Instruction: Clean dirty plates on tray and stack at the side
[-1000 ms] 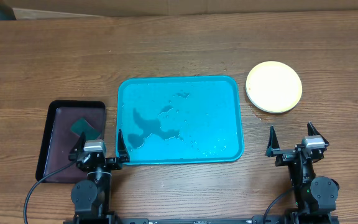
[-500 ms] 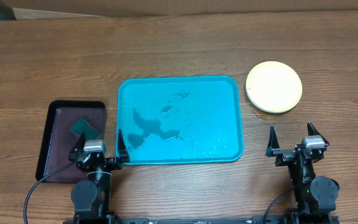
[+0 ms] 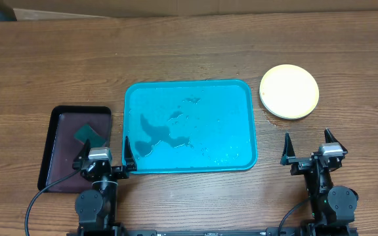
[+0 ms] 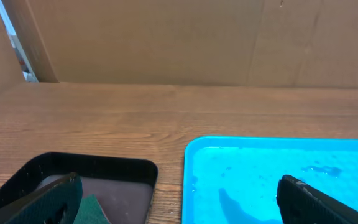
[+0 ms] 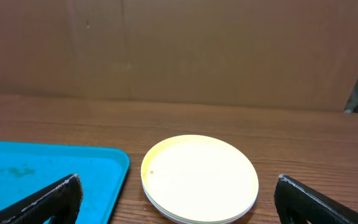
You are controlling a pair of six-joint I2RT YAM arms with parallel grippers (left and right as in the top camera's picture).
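Note:
The teal-blue tray point(image 3: 188, 126) lies mid-table, wet, with no plates on it; it also shows in the left wrist view point(image 4: 278, 177) and the right wrist view point(image 5: 42, 177). The plates point(image 3: 289, 91) sit stacked on the table right of the tray, a pale yellow one on top; the stack shows in the right wrist view point(image 5: 199, 178). My left gripper point(image 3: 104, 152) is open and empty at the tray's near left corner. My right gripper point(image 3: 308, 145) is open and empty, just in front of the stack.
A dark maroon-black tray point(image 3: 75, 145) with a green sponge point(image 3: 88, 134) lies left of the teal tray, also seen in the left wrist view point(image 4: 98, 177). Cardboard walls stand behind the table.

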